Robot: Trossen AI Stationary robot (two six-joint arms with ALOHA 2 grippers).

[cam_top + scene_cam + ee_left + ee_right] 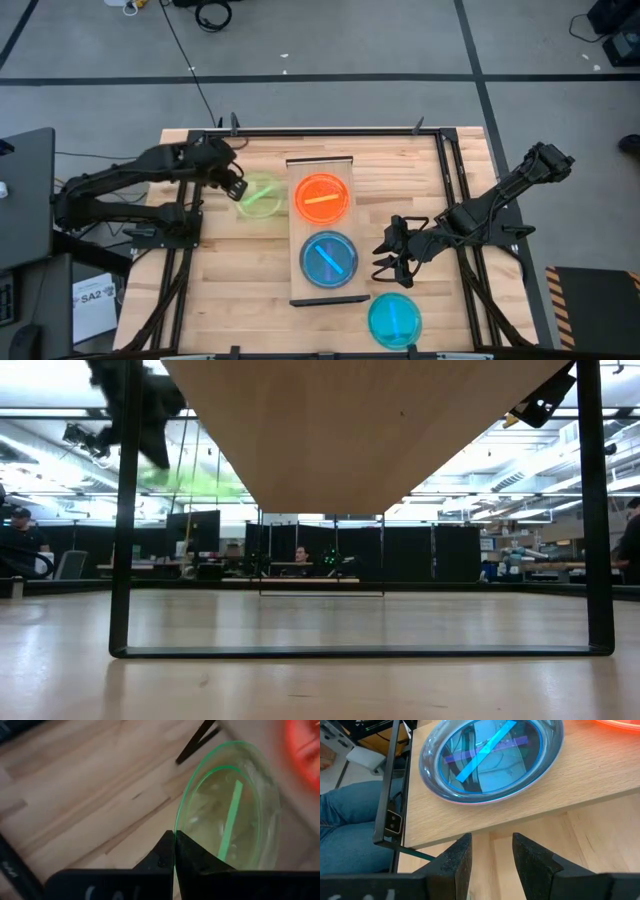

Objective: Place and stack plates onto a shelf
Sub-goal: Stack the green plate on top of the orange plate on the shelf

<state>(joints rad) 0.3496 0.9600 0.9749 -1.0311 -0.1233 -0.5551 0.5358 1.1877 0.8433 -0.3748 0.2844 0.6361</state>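
Transfer step: left gripper [237, 185] clamps rim of translucent lime-green round plastic plate [260, 195], held at 9 o'clock of narrow light-wood shelf [323, 290]. Next move, likely: carry onto orange plate [322, 198]. Right gripper [388, 252], fingers apart, empty, waits at 3 o'clock of shelf.

Orange plate [322, 197] and blue plate [329, 259] lie on the shelf [322, 296]; green plate [260, 195] tilted beside it.
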